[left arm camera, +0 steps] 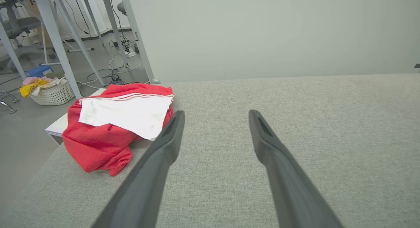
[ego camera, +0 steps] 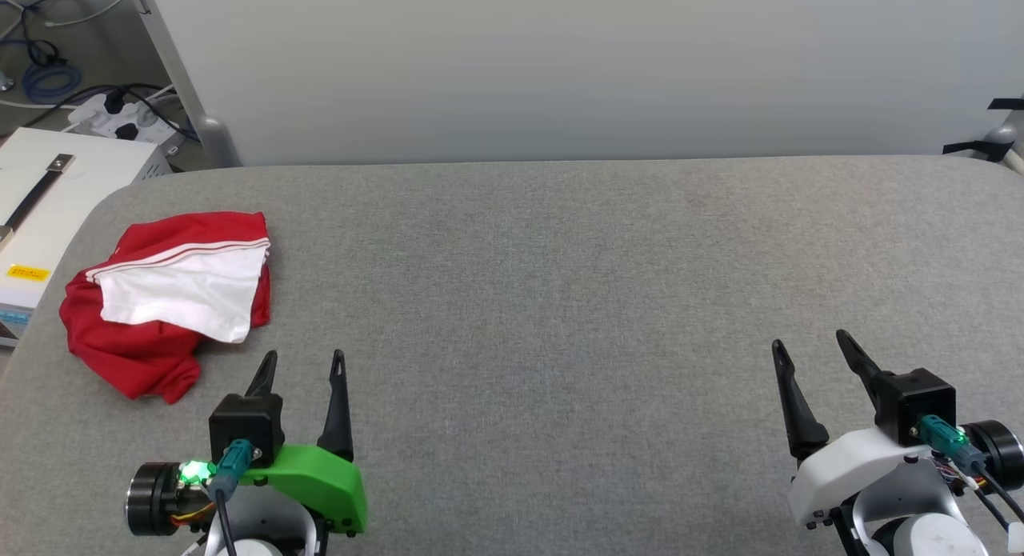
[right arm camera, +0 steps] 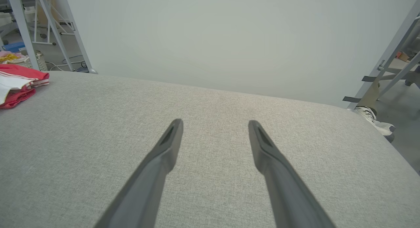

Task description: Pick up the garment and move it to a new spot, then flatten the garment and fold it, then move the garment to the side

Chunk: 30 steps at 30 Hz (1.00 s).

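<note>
The garment (ego camera: 144, 344) lies bunched at the far left of the grey padded table (ego camera: 560, 284), red with a white sleeve and striped trim folded on top; its print is hidden. My left gripper (ego camera: 305, 354) hovers just right of it and nearer to me, open and empty. The left wrist view has the garment (left arm camera: 98, 146) left of the spread fingers of my left gripper (left arm camera: 216, 113), apart from them. My right gripper (ego camera: 808, 339) stands at the lower right, open with nothing between its fingers. The right wrist view puts the garment (right arm camera: 16, 87) far left of my right gripper (right arm camera: 215, 122).
A white box (ego camera: 48, 196) stands off the table's left edge, with a power strip (ego camera: 120, 120) and cables on the floor behind. A basket of clothes (left arm camera: 54, 90) sits on the floor. A person's shoe (right arm camera: 375, 121) shows past the right edge. A pale wall backs the table.
</note>
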{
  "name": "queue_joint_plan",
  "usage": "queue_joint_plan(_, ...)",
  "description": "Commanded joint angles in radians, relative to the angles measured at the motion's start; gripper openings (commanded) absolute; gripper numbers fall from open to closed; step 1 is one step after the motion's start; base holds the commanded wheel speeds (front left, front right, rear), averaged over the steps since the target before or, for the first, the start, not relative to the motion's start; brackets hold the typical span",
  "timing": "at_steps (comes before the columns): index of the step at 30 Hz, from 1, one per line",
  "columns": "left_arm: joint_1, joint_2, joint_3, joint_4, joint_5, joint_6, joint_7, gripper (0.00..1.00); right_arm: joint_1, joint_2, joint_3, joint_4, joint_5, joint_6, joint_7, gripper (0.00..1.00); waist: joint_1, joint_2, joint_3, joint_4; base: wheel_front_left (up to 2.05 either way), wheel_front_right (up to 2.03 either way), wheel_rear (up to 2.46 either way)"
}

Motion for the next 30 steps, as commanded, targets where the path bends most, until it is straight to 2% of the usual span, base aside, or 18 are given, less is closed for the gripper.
queue_joint_plan(1, 0.001, 0.000, -0.003, 0.005, -0.003, 0.001, -0.009, 1.00, 0.002, 0.000, -0.001, 0.003, 0.002, 0.000, -0.008, 1.00, 0.0000, 0.0000, -0.001, 0.000, 0.00, 0.00, 0.00)
queue_joint_plan(30, 0.009, -0.001, -0.025, 0.020, -0.034, -0.001, -0.069, 1.00, 0.007, 0.000, -0.012, -0.016, 0.038, 0.000, -0.067, 1.00, 0.0000, 0.0000, -0.002, -0.001, 0.00, 0.00, 0.00)
